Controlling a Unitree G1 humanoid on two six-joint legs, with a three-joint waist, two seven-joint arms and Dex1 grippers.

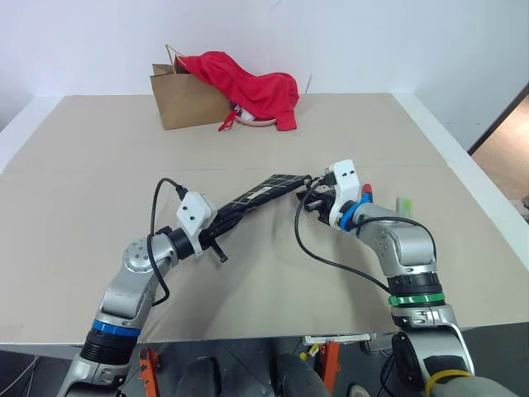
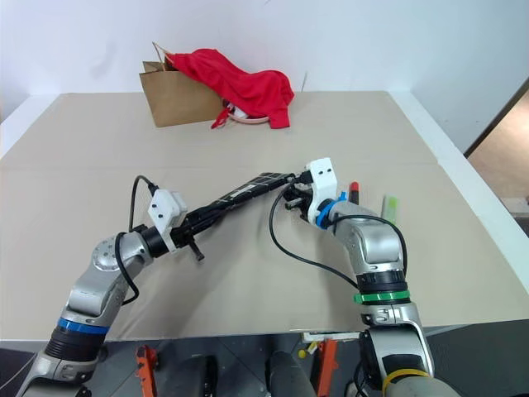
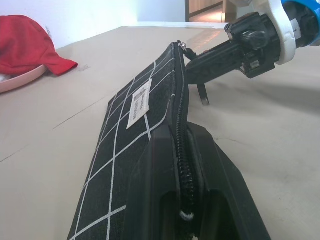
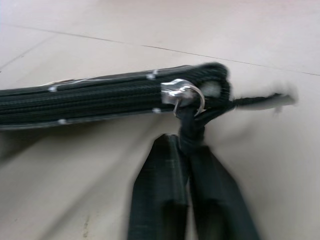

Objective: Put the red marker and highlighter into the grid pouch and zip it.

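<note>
Closest to the head camera, the left gripper has its black fingers clamped together on one end of the grid pouch, holding it edge-up with the zipper on top and the white label showing on its side. It stretches off the beige table between the two arms.

At the far end, the right gripper has its fingers pinched together on the black pull cord, right under the little metal zipper ring. It's a bit blurry there, but it looks like the slider sits at the pouch's very end.

Just beside the right wrist, the red marker lies on the table, and the highlighter is a little further out to the right. So both are outside the pouch.

Way at the back there's a brown paper bag with a red cloth draped over it.
</note>
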